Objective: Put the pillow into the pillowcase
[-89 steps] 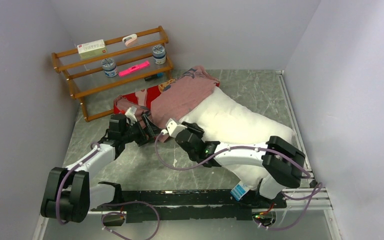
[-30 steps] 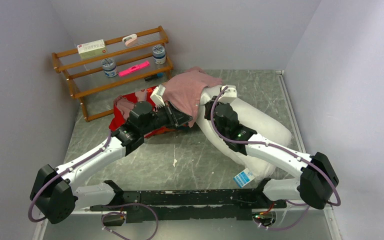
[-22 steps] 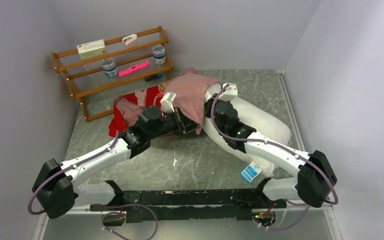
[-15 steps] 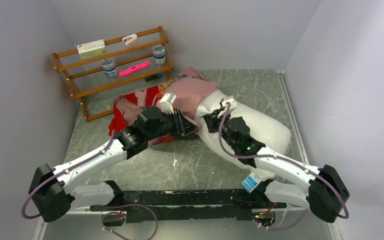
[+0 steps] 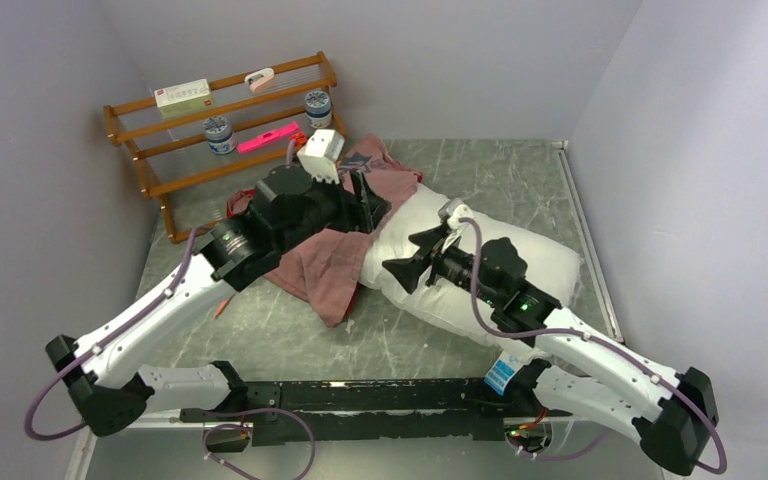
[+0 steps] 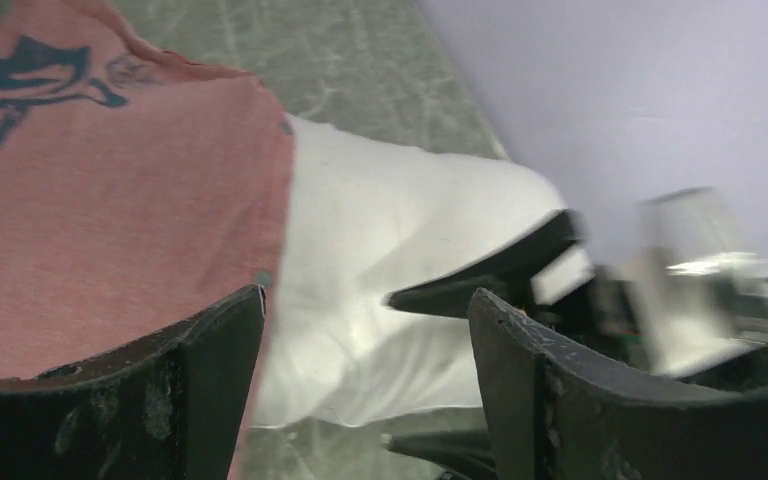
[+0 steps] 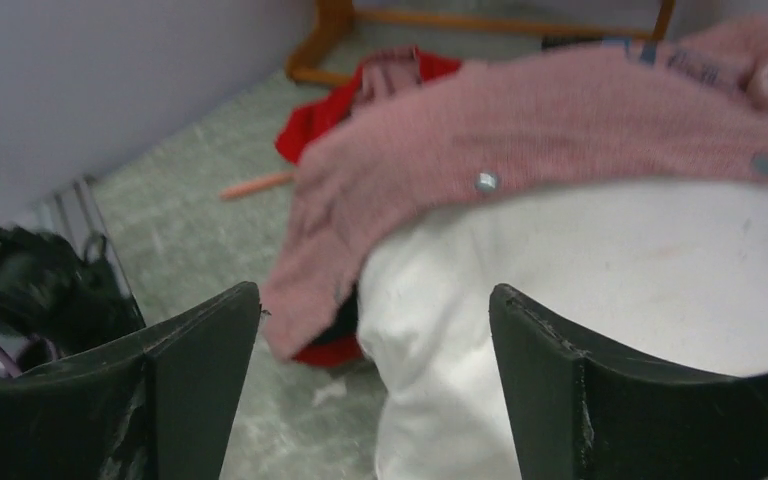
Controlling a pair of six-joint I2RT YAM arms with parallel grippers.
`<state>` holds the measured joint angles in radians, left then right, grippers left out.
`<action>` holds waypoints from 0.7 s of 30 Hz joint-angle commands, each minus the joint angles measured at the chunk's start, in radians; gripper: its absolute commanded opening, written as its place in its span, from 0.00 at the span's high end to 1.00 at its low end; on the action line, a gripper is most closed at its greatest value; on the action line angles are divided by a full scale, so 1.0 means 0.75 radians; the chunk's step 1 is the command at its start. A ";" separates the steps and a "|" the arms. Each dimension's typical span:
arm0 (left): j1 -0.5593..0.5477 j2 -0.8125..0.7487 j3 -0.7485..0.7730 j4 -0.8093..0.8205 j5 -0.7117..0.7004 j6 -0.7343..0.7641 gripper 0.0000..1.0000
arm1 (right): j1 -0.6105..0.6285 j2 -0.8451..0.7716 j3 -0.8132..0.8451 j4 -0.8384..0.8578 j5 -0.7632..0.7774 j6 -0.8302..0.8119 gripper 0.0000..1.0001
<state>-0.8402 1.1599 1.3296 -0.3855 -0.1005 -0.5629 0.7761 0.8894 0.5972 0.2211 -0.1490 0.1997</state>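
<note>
The pillowcase covers the far end of the pillow.

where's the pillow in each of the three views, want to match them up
Top external: the pillow lies right of centre, running diagonally toward the near right.
Left wrist: pillow in the middle, white, right of the pink fabric.
Right wrist: pillow fills the lower right.
Shared landmark: the pillowcase, pale pink side up, overlapping one end of the pillow.
</note>
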 commanded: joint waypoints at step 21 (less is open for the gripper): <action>0.168 0.646 0.194 0.017 0.099 0.337 0.23 | -0.120 0.353 0.528 -0.812 0.296 -0.175 0.00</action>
<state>-0.7109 1.5997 1.4483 -0.4549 -0.0666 -0.3336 0.6987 1.1019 0.9360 -0.3302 0.1200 0.1169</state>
